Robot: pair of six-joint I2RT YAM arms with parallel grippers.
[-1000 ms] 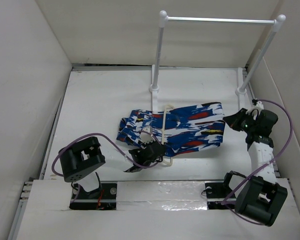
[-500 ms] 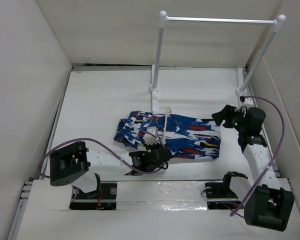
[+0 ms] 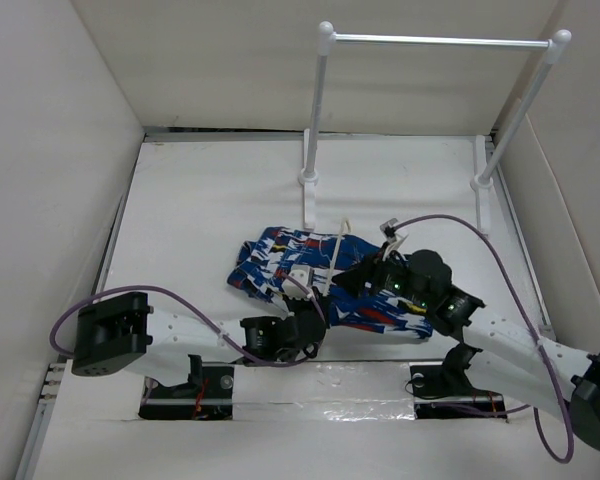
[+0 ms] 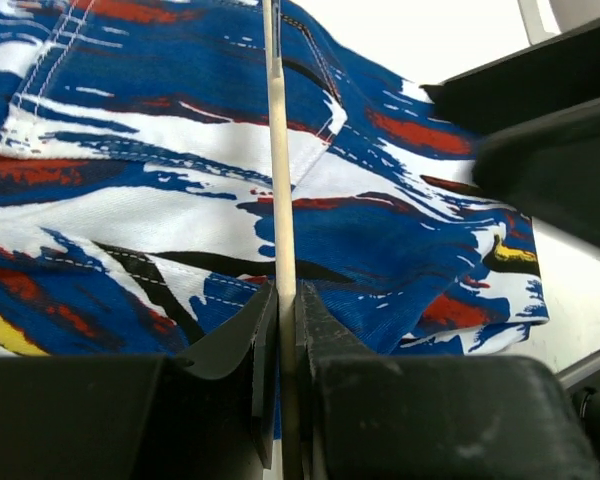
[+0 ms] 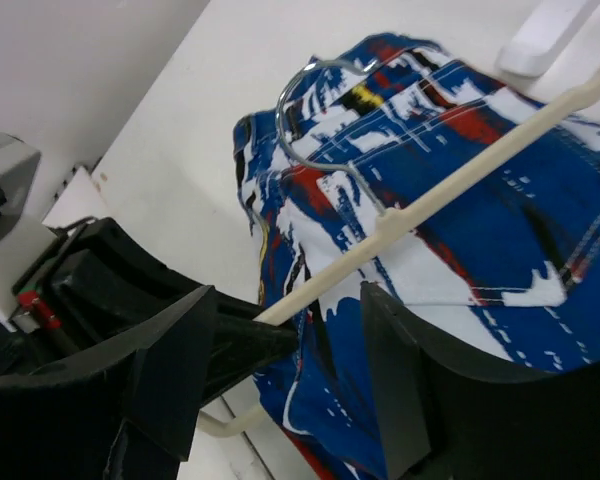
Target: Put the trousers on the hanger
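Observation:
The trousers (image 3: pixel 276 256), in a blue, white, red and black print, lie bunched on the table's middle. The thin cream hanger (image 3: pixel 337 244) lies across them. In the left wrist view my left gripper (image 4: pixel 281 305) is shut on the hanger's bar (image 4: pixel 273 150), with the trousers (image 4: pixel 130 200) beneath; from above, the left gripper (image 3: pixel 310 312) sits at their near edge. My right gripper (image 3: pixel 358 283) hovers open over the cloth's right part. Its fingers (image 5: pixel 400 370) straddle the hanger's bar (image 5: pixel 460 180) without touching it, near the metal hook (image 5: pixel 298 92) on the trousers (image 5: pixel 540 230).
A tall white two-post rail (image 3: pixel 315 110) with a metal bar (image 3: pixel 440 41) stands at the back, its feet (image 3: pixel 308 180) on the table. White walls close in the left, right and back. Purple cables loop from both arms.
The right arm swung from the right wall to the middle over the trousers, and its gripper opened. The left arm raised the hanger a little, and the trousers bunched and shifted.

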